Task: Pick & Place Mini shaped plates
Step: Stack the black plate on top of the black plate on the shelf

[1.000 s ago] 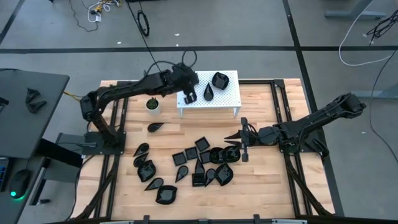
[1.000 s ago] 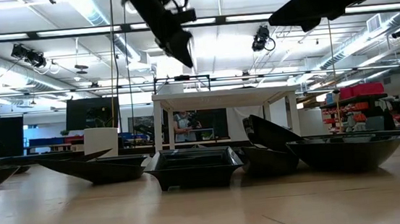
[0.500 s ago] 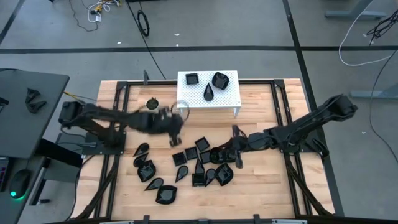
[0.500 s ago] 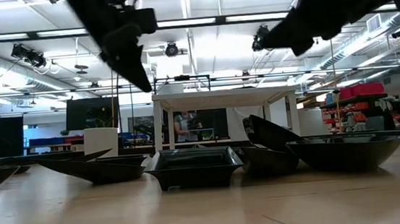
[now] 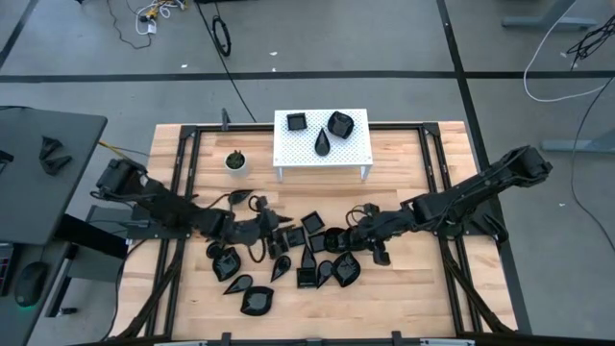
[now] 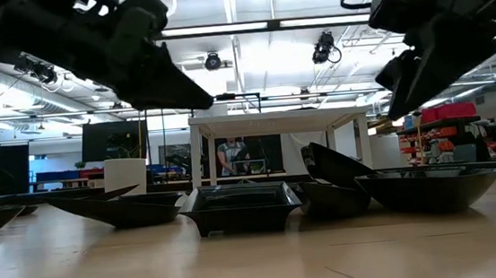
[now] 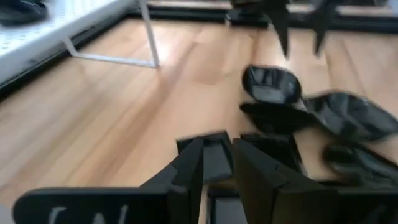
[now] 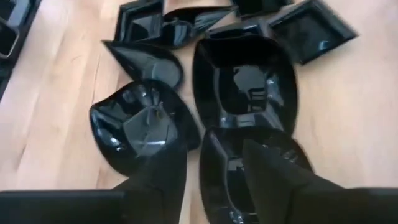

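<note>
Both arms reach low toward the middle; the left hand [image 5: 272, 229] and right hand [image 5: 369, 242] hang empty, fingers parted.

Glossy black mini shaped plates [image 5: 306, 252] lie clustered mid-table, three more atop the white stand [image 5: 322, 141].

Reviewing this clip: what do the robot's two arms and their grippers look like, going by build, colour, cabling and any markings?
Both arms are dark, nearly black, jointed and slim. The left gripper has two flat, tapering black fingers on a black crossbar bearing pale, blurred lettering. The right gripper has the same wedge-shaped matte black fingers. Thin black cables loop beside the left arm near its wrist.
</note>
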`<state>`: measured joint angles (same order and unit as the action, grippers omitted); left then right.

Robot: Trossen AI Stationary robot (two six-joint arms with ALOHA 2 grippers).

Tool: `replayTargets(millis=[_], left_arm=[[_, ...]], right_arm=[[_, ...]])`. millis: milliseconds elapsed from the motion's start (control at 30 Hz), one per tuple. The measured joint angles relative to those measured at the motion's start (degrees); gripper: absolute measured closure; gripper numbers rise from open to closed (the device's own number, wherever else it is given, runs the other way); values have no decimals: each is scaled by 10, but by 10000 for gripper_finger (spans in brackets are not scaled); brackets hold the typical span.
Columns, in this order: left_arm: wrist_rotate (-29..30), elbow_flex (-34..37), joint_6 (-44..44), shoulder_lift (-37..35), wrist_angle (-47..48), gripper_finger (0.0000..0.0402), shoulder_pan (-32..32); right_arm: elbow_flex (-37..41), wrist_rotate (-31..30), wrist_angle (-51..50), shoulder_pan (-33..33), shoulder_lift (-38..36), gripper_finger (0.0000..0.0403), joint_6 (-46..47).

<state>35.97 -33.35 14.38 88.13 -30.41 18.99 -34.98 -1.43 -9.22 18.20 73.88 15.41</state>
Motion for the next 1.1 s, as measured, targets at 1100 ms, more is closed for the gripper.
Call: replayTargets(millis=[1100], left_arm=[[-62, 0, 29, 2, -33, 312, -43]], right_arm=[[11, -17, 1, 44, 33, 303, -144]])
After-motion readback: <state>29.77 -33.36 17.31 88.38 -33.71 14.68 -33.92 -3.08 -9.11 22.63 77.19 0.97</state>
